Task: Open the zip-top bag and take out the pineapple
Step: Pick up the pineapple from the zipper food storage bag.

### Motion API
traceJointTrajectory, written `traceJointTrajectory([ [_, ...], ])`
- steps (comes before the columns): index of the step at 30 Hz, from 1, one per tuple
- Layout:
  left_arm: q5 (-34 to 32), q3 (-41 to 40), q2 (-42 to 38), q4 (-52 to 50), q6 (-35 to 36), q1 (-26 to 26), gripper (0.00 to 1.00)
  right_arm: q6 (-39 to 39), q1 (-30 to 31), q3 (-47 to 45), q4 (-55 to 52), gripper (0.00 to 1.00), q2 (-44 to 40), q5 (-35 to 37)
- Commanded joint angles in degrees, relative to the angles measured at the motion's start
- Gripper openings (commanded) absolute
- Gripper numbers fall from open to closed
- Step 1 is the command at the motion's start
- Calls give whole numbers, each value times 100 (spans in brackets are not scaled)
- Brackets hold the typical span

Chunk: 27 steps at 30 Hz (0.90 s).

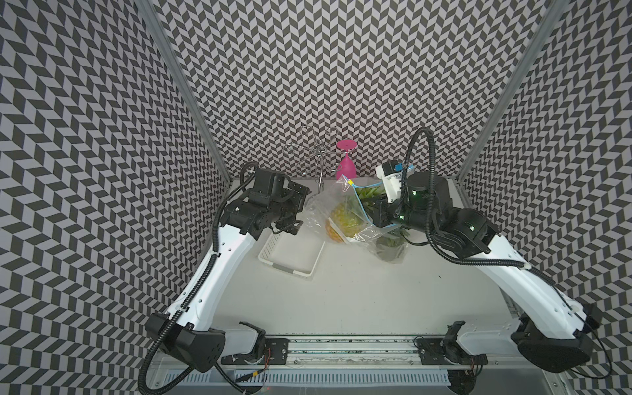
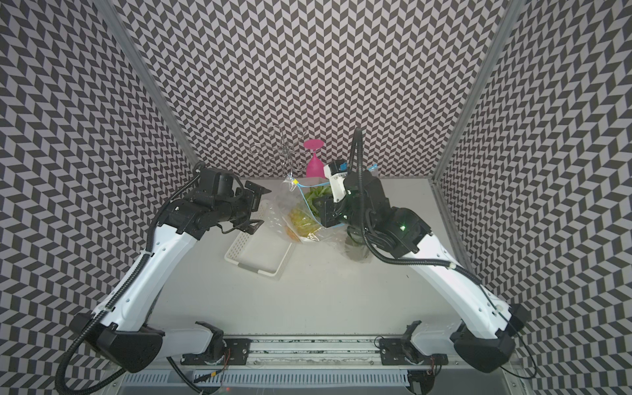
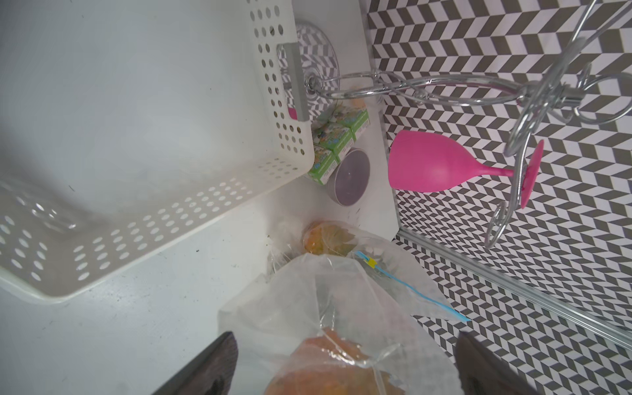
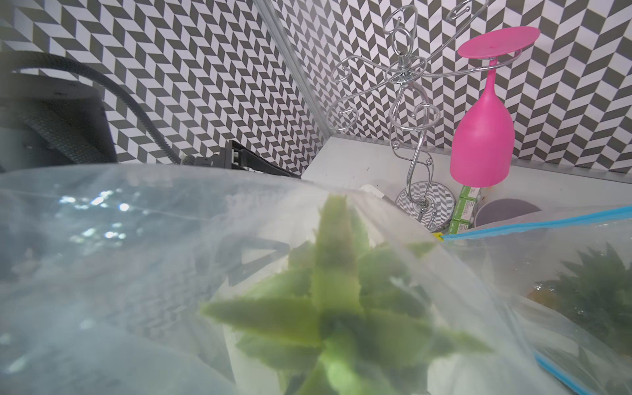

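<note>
Pineapple (image 1: 343, 219): it is seen inside the bag (image 1: 319, 208) at the far centre of the table (image 1: 376, 301), body to the left and crown (image 1: 371, 193) to the right; it is not yet taken out.
Bag: the clear film is bunched round the fruit. The blue zip (image 1: 360, 205) is parted from the yellow slider (image 1: 350, 183), so the mouth is judged at least partly open.
Right gripper (image 1: 379, 215): it is buried at the bag's right side by the crown. The jaws are hidden by film but are judged nearly together, clamped on one zip lip.
Left gripper (image 3: 343, 337): the jaws are spread wide just left of the bag's closed end, and nothing is held.
Basket (image 1: 297, 272): white, set just near-left of the bag.
Far wall: a pink glass (image 1: 346, 167) is hung upside down on a wire rack (image 1: 319, 154) behind the bag.
Risk: with one lip held and the closed end free, the whole bag may be dragged along when the fruit is pulled. The leaves may be snagged on the zip. The glass may be struck if the bag is swung far.
</note>
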Motion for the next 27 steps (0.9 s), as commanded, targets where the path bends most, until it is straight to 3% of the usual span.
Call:
traceJointTrajectory([
  [1, 439, 273, -17, -314, -311, 14, 99, -165, -19, -97, 1131, 0, -118, -76],
  [12, 559, -280, 169, -123, -403, 57, 99, -396, 18, -699, 1938, 0, -382, -666],
  [15, 505, -255, 347, -29, -362, 43, 94, -386, 18, -787, 1942, 0, -459, -670],
  [20, 363, -393, 425, 4, -272, -19, 59, -311, 17, -783, 2068, 0, -520, -803],
  [21, 342, -455, 409, 40, -277, -21, 47, -307, 16, -755, 2069, 0, -528, -823],
  [23, 167, -476, 445, -18, -210, -21, 13, -295, 18, -644, 2040, 0, -519, -852],
  [24, 85, -440, 481, -95, -155, -21, 4, -289, 15, -584, 2005, 0, -511, -865],
  [27, -268, -346, 620, -246, 64, 5, 0, -267, 18, -390, 1922, 0, -514, -912],
])
